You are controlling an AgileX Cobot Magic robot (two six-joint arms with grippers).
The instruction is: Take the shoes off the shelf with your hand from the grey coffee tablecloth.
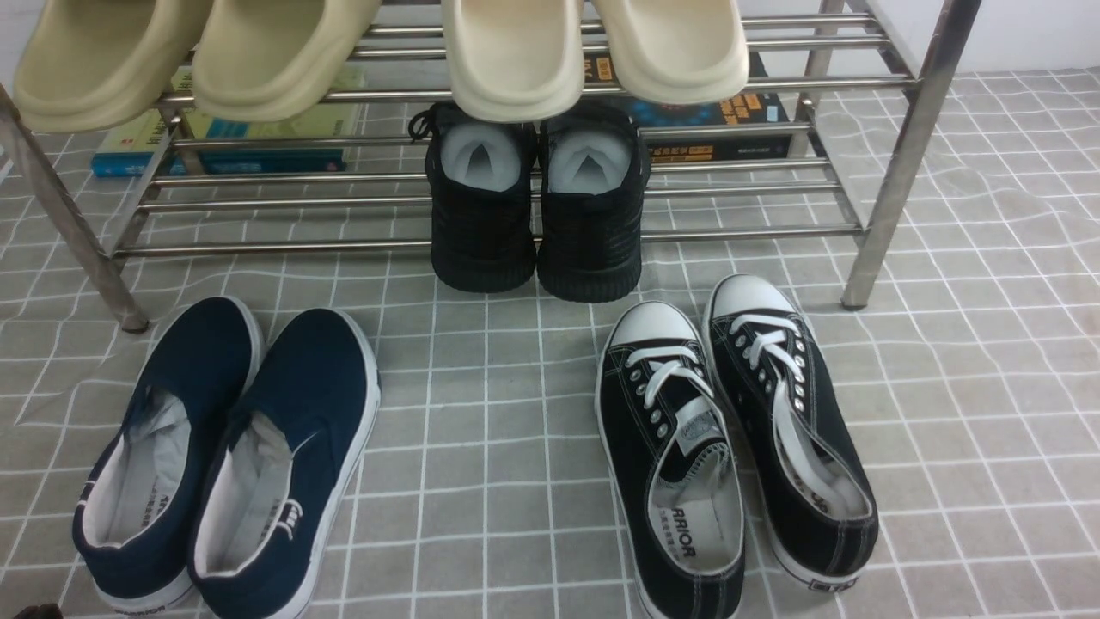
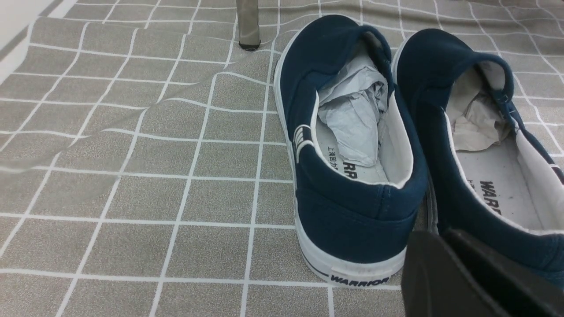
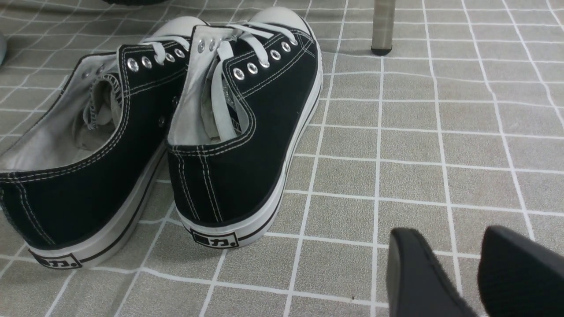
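While the navy blue canvas slip-on shoes (image 1: 228,456) sit side by side on the grey grid-printed tablecloth (image 1: 481,481), in front of the steel-bar shelf (image 1: 902,163), the black left gripper (image 2: 445,273) hovers just behind their heels, fingers nearly together, holding nothing.
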